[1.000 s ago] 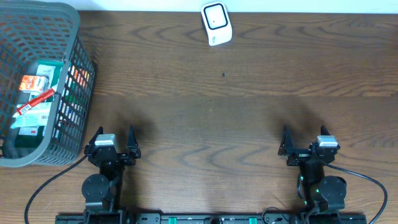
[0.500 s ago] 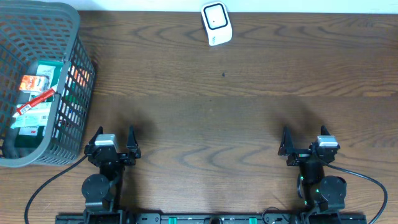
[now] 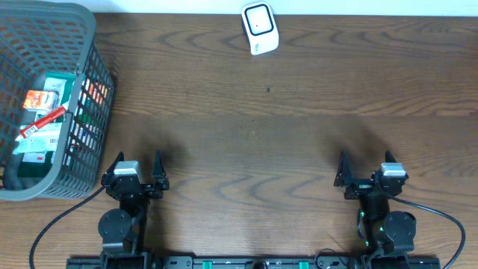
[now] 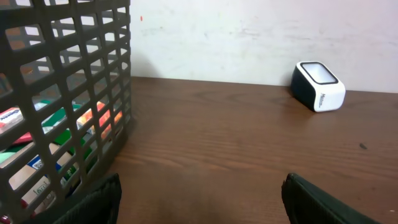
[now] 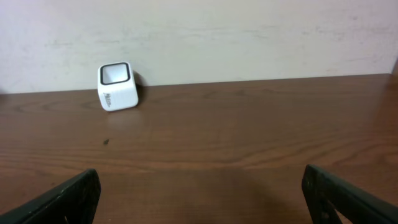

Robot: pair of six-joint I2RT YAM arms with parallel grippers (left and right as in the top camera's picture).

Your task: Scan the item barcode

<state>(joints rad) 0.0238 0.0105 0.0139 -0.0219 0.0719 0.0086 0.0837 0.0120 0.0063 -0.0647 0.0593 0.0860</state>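
Ahead and left of the left claw (image 3: 137, 166), red, white and green packaged items (image 3: 43, 112) are lying inside the grey plastic mesh basket (image 3: 91, 33). The left claw and the right claw (image 3: 364, 168) are both standing wide, holding nothing, over the brown wooden surface (image 3: 261, 134). Far ahead between them, a small white cube-shaped scanner (image 3: 260, 28) is sitting.

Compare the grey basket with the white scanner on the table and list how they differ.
The basket is a dark grey open lattice; the scanner is solid white with a dark-framed window. The basket is much larger than the scanner. The basket holds packaged items; the scanner holds nothing. The basket sits at the left edge, the scanner at the far edge. Both rest on the wooden table.
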